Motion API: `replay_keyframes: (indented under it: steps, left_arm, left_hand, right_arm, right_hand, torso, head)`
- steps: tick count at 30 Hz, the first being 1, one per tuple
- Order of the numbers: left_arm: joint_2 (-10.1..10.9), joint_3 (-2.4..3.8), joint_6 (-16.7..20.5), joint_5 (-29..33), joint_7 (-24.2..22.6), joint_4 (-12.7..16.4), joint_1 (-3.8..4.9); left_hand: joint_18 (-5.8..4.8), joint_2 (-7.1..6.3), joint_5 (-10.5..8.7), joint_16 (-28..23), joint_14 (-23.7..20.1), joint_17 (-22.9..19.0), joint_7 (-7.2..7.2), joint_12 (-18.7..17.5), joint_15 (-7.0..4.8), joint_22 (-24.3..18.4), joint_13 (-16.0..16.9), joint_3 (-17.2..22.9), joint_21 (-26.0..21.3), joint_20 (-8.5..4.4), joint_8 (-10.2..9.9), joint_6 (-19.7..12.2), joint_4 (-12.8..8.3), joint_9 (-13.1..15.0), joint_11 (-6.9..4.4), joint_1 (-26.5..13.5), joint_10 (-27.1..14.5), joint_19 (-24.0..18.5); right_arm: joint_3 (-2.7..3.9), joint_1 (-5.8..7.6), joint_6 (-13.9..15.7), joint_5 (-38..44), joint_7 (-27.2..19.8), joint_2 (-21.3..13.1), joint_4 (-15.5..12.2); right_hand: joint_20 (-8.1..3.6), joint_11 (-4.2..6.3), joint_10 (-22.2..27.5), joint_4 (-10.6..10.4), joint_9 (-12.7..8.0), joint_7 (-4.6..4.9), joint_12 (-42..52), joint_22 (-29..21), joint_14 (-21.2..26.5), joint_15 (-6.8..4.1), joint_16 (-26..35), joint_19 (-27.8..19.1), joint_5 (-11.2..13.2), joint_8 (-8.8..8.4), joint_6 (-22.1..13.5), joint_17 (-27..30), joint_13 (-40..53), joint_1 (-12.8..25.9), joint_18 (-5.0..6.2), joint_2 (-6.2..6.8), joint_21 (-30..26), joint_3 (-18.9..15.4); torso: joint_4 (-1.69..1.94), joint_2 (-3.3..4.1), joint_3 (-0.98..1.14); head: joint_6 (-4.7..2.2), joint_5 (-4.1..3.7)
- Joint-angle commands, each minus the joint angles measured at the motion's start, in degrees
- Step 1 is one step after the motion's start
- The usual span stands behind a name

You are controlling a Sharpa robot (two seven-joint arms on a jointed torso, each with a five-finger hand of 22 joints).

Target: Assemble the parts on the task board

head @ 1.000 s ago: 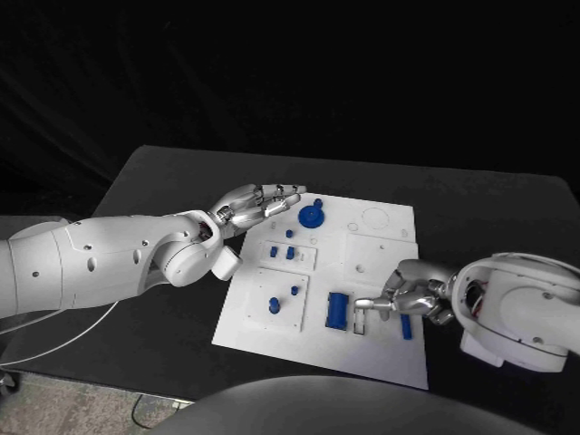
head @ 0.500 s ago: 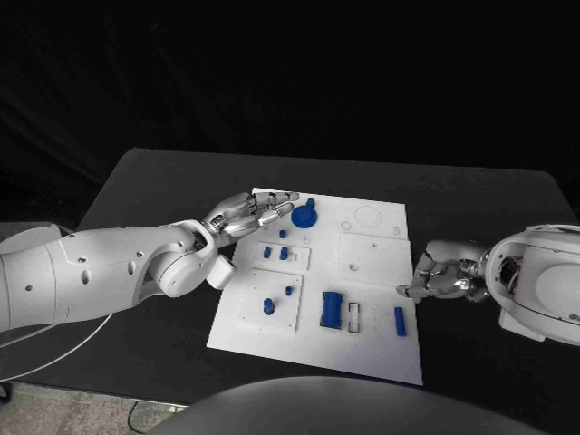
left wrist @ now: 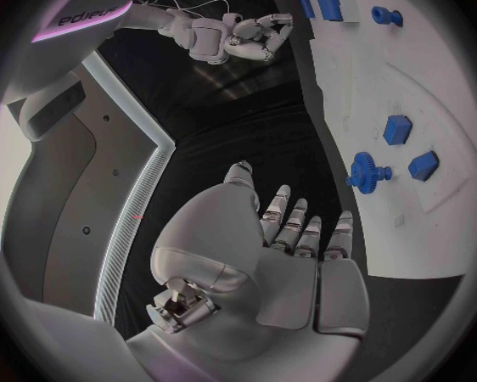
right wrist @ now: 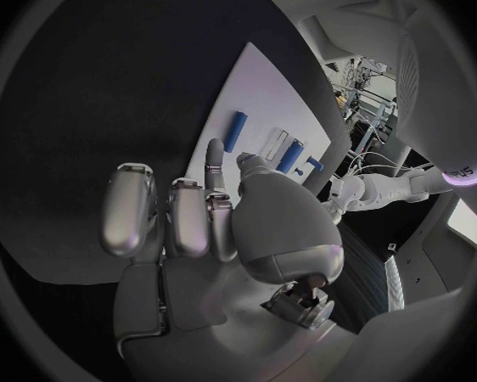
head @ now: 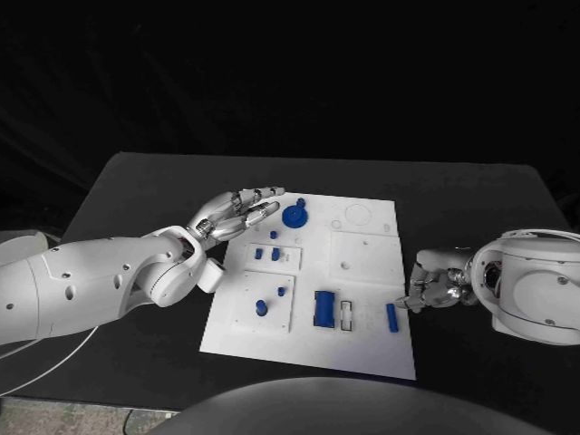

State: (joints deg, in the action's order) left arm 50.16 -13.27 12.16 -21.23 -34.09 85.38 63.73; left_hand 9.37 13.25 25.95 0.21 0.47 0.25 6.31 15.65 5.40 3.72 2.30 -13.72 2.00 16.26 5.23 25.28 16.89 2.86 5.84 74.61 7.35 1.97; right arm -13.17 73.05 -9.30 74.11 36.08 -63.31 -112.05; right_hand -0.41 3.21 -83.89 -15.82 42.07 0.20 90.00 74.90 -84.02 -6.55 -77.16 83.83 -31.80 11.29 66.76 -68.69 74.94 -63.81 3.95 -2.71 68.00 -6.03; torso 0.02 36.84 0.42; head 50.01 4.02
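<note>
Hovering left robot hand [head: 238,213]: fingers apart, holding nothing, sitting over the board's far-left edge.
Task board [head: 369,245]: lying flat mid-bench [head: 133,181], tilted slightly.
Blue gear part [head: 294,216]: sitting on the board's far-left corner, just beside the left fingertips.
Blue block [head: 324,307]: lying in the near section, beside a white slot.
Blue bar [head: 392,316]: lying near the right edge.
Right robot hand [head: 434,285]: fingers curling in, gripping nothing, hanging off the board's right edge, close to the bar.

Arms: smooth white shells, rounded, small dark screw holes. Left hand [head: 236,214] and right hand [head: 437,283]: silver metal, jointed fingers. Thin white cable under the left arm [head: 82,285].
</note>
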Motion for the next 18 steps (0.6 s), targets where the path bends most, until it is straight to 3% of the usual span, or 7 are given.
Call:
replay_keyframes:
  steps: [1, 3, 6, 13, 18]
  left_arm:
    - [-0.03, 0.02, 2.10, -3.29, -2.96, 0.21, -0.06]
    - [-0.04, 0.02, 2.10, -3.43, -2.94, 0.21, -0.07]
    - [-0.02, 0.02, 1.96, -3.56, -2.82, 0.22, -0.07]
    - [0.08, 0.02, 1.13, -3.63, -2.25, 0.20, -0.08]
    - [0.12, 0.02, 0.27, -3.60, -1.71, 0.25, -0.08]
  left_hand:
    - [0.83, 0.16, 0.17, -0.02, -0.02, -0.07, -0.06, 0.36, -0.37, -0.12, 0.04, -0.27, -0.38, -0.42, 0.32, 0.52, -0.13, 0.08, -0.40, -0.19, 0.06, -0.05]
    - [0.83, 0.17, 0.18, -0.02, -0.03, -0.08, -0.05, 0.36, -0.38, -0.12, 0.04, -0.26, -0.39, -0.42, 0.33, 0.54, -0.13, 0.08, -0.40, -0.19, 0.06, -0.05]
    - [0.83, 0.26, 0.30, -0.03, -0.04, -0.08, 0.05, 0.41, -0.40, -0.07, 0.05, -0.23, -0.36, -0.43, 0.40, 0.71, -0.13, 0.10, -0.41, -0.14, 0.06, -0.03]
    - [0.86, 0.48, 0.45, 0.01, 0.03, -0.05, 0.34, 0.57, -0.23, 0.02, 0.06, -0.11, -0.31, -0.34, 0.60, 1.26, -0.16, 0.15, -0.25, 0.04, 0.10, 0.03]
    - [0.89, 0.63, 0.51, 0.05, 0.13, -0.02, 1.04, 0.94, 0.18, 0.09, 0.09, -0.02, -0.24, -0.14, 1.19, 2.98, -0.18, 0.32, 0.15, 0.38, 0.29, 0.11]
  right_arm:
    - [-0.04, -0.54, 0.67, 0.08, 0.68, 0.21, -0.04]
    - [-0.05, -0.89, 1.11, 0.04, 0.70, 0.29, -0.07]
    - [-0.06, -1.43, 1.68, -0.01, 0.72, 0.43, -0.10]
    - [-0.07, -2.70, 2.59, -0.03, 0.82, 1.04, 0.18]
    - [-0.07, -3.42, 2.85, 0.19, 0.91, 1.76, 0.80]
  right_hand:
    - [-0.01, 0.43, -6.11, -0.39, 0.36, 0.07, 0.00, 9.51, -2.64, -0.33, -0.19, 0.46, 3.15, 0.15, 0.32, -0.08, 15.06, -0.18, 0.25, -0.25, 0.25, 0.40]
    - [0.02, 0.38, -6.11, -0.59, 0.57, 0.14, 0.00, 9.52, -2.63, -0.29, -0.19, 0.48, 5.84, 0.11, 0.22, -0.05, 15.06, 0.61, 0.24, -0.44, 0.27, 0.38]
    - [0.05, 0.32, -6.11, -0.64, 0.72, 0.21, 0.00, 9.53, -2.64, -0.24, -0.27, 0.50, 7.70, 0.02, 0.09, -0.15, 15.06, 1.25, 0.24, -0.62, 0.27, 0.39]
    - [0.11, 0.28, -6.11, -0.52, 1.29, 0.27, 0.00, 9.60, -2.72, -0.19, -0.59, 0.61, 16.13, 0.04, 0.22, -0.55, 15.06, 3.20, 0.19, -0.73, 0.51, -0.33]
    - [0.11, 0.29, -6.11, -0.03, 1.51, 0.27, 0.00, 9.67, -2.71, -0.19, -0.62, 0.69, 18.21, -0.01, 0.15, -0.54, 15.06, 2.82, 0.15, -0.71, 0.75, -0.34]
  torso:
    - [-0.04, -0.06, 0.00]
    - [-0.05, -0.05, 0.01]
    - [-0.05, -0.03, 0.03]
    - [-0.06, 0.02, 0.01]
    - [0.01, -0.01, 0.01]
  head:
    - [-0.01, -0.45]
    - [-0.01, -0.46]
    - [-0.01, -0.58]
    - [-0.01, -0.57]
    - [-0.01, -0.33]
